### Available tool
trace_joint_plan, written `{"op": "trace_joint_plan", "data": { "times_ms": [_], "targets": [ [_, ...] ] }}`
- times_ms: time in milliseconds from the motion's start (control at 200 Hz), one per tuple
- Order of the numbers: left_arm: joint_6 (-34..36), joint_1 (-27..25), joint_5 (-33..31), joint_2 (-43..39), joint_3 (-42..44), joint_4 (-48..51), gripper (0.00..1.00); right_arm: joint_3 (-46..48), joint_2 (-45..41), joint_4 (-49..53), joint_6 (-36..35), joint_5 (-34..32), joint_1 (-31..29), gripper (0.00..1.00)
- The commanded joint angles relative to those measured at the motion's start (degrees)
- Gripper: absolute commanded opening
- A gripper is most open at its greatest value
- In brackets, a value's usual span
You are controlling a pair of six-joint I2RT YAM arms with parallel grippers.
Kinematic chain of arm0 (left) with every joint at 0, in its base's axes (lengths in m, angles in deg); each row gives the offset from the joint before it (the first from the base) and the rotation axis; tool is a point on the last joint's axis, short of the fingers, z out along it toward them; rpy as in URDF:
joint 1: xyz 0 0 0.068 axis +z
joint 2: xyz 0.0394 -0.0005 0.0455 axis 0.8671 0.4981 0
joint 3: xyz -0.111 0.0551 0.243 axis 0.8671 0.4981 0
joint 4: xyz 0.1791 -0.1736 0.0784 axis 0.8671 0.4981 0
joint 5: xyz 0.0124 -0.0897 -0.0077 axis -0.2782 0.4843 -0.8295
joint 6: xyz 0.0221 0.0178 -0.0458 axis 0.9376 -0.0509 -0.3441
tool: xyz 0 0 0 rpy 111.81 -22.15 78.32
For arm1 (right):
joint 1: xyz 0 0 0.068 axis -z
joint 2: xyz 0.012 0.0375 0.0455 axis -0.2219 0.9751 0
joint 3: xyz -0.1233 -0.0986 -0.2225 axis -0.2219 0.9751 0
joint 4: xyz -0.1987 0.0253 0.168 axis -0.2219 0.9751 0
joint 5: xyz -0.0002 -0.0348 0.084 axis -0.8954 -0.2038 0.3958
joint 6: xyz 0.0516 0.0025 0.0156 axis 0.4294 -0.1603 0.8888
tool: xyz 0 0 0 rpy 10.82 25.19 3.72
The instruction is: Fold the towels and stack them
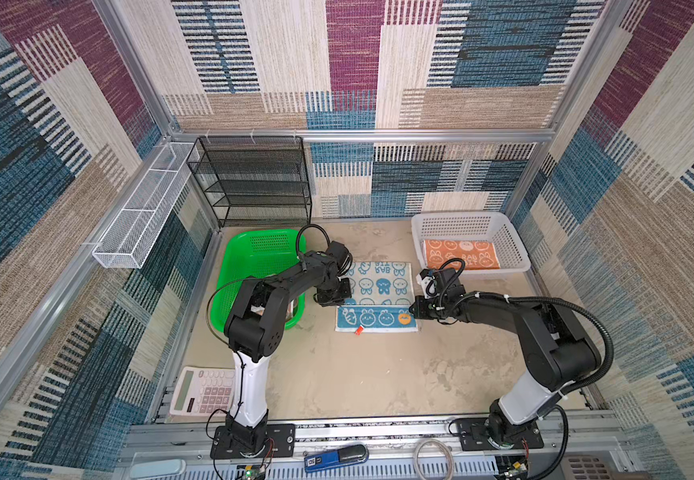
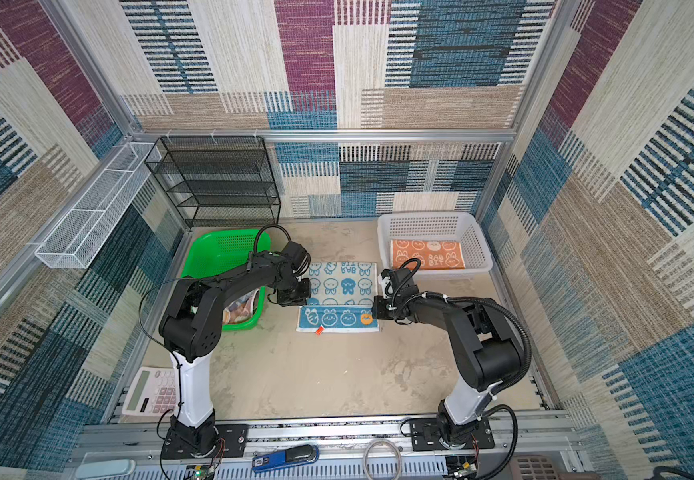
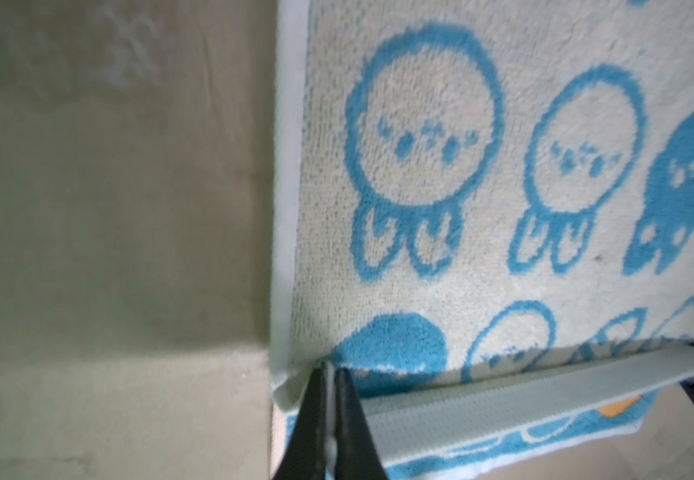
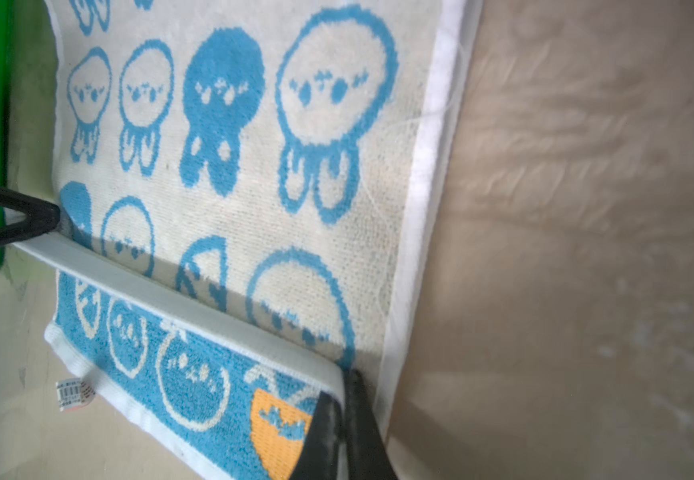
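Two end effectors clamped on the blue towel's turned-over hem

You have the blue towel point(image 1: 380, 282) partly folded in the middle of the tabletop point(image 1: 358, 374), pale reverse side up, with blue rabbit outlines showing. Its far part is turned over toward the near edge, but the near strip is not yet covered, so the blue face with white rabbits, a carrot and an orange patch looks up. Your left end effector point(image 3: 331, 372) is closed on the left corner of the turned-over part's hem. In the left wrist view the two black fingers point(image 3: 310, 415) press together with the white edge caught between them. Your right end effector point(image 4: 343, 384) is closed the same way on the right corner, just beside the orange patch. The hem runs raised between the two grips, off the pale cloth beneath it, throwing a shadow on it. A small tag point(image 4: 73, 395) with a barcode sticks out from the towel's near edge onto the tabletop.

The orange towel point(image 1: 459, 254) lies flat in the white basket point(image 1: 513, 245) at the far right, lettering up. The green basket point(image 1: 233, 257) stands left of the blue towel, close beside it, and your left arm point(image 1: 283, 280) crosses over it. In a top view a pale towel point(image 2: 240, 312) with orange marks lies in its near end, mostly hidden by the arm
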State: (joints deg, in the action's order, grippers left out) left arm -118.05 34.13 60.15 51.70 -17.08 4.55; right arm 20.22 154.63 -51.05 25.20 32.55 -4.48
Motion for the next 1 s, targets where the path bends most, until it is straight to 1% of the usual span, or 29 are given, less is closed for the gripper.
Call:
{"op": "trace_joint_plan", "data": {
  "times_ms": [0,100,200,386,501,696,811,992],
  "targets": [
    [2.77,1.62,-7.22,1.49,-3.83,6.58,0.00,-2.36,0.71,3.68,1.00,-8.51,0.38,0.00],
    [3.64,2.00,-8.15,0.47,-6.97,8.44,0.00,-4.81,-1.05,5.94,0.56,-8.81,0.39,0.00],
    [4.01,2.00,-7.88,-2.02,-8.16,9.69,0.00,-6.07,-3.66,8.20,0.19,-8.58,0.36,0.00],
    [3.07,1.24,-8.01,-8.25,-3.67,9.55,0.00,-4.00,-9.07,9.99,0.18,-8.01,-0.14,0.00],
    [2.70,0.47,-8.21,-10.18,-0.15,9.20,0.00,-1.68,-10.85,9.68,0.77,-7.91,-1.34,0.00],
    [1.23,-0.87,-7.09,-10.80,6.61,5.61,0.00,3.73,-10.81,6.80,2.20,-7.82,-2.78,0.00],
    [1.16,-1.51,-7.17,-10.08,7.97,4.88,0.00,6.06,-10.01,5.10,2.76,-7.92,-2.97,0.00],
    [1.03,-1.60,-6.92,-8.79,8.45,4.45,0.00,7.00,-8.27,3.98,2.67,-7.88,-3.06,0.00]
  ]
}}
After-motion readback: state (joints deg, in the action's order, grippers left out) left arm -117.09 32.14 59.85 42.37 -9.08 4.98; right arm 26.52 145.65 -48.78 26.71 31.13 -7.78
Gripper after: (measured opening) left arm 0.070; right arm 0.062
